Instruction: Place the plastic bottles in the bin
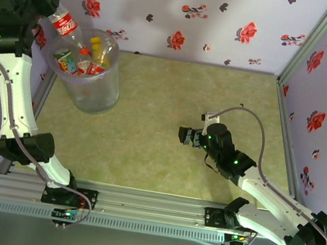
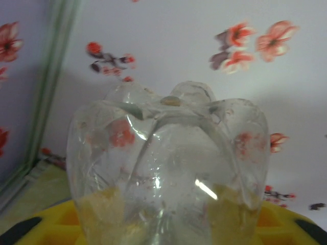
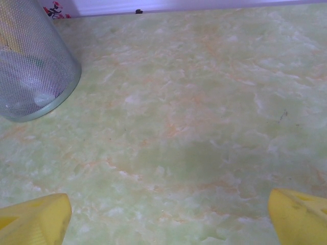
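Bottle (image 1: 63, 21) clamped in the left hand (image 1: 45, 3), upper left: centre it over the bin (image 1: 91, 89) before letting go; right hand (image 1: 187, 135) spread, empty.

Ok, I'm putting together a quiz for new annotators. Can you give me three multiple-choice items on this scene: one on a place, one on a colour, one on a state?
1. Where does the bin stand?
A. at the far left of the table
B. in the near right corner
C. between the two arm bases

2. What colour is the label on the bottle in the left claw?
A. blue
B. red
C. black

3. How is the right claw?
A. shut on a bottle
B. shut on nothing
C. open, holding nothing

Answers:
1 A, the top view shows it by the left wall.
2 B, the label is red with white lettering.
3 C, its yellow fingers stand wide apart over bare table.
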